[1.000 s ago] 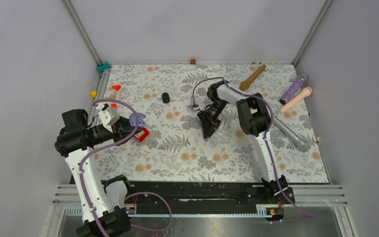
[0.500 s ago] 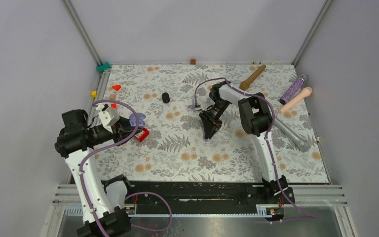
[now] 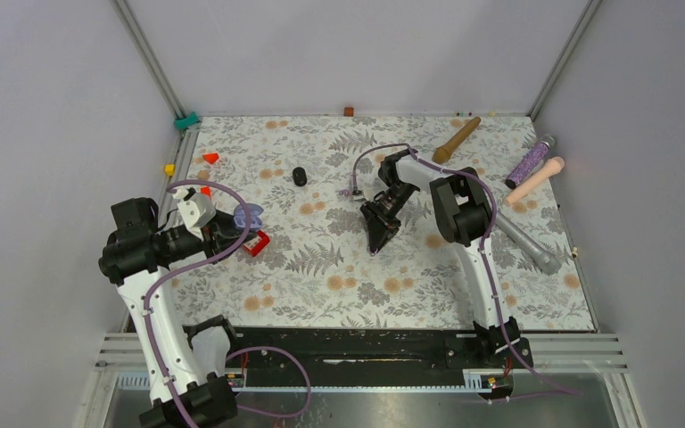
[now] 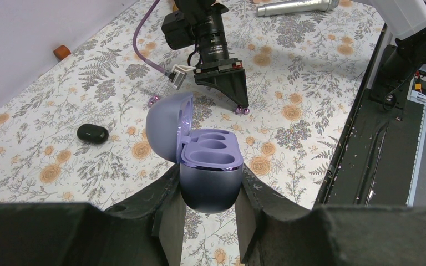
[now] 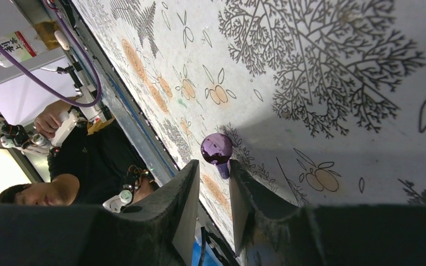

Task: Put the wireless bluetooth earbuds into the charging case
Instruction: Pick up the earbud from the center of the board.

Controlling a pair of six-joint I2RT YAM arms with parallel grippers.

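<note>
Overhead, your left hand point(image 3: 243, 225) is held at 9 o'clock, well above the floral tabletop point(image 3: 339, 285), and your right hand point(image 3: 376, 246) points down near centre. From the left wrist, its fingers clamp the purple charging case point(image 4: 209, 180), lid up, with two purple earbuds point(image 4: 238, 111) at 12 o'clock. From the right wrist, a purple earbud point(image 5: 217, 148) meets the narrowly parted fingertips. You cannot tell if it's pinched.

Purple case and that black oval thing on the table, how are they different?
The purple case is lilac with its lid flipped open; the black oval thing is black and shows no opening. The purple case is gripped by the left gripper; the black oval thing lies alone on the table. Both are smooth and rounded.
</note>
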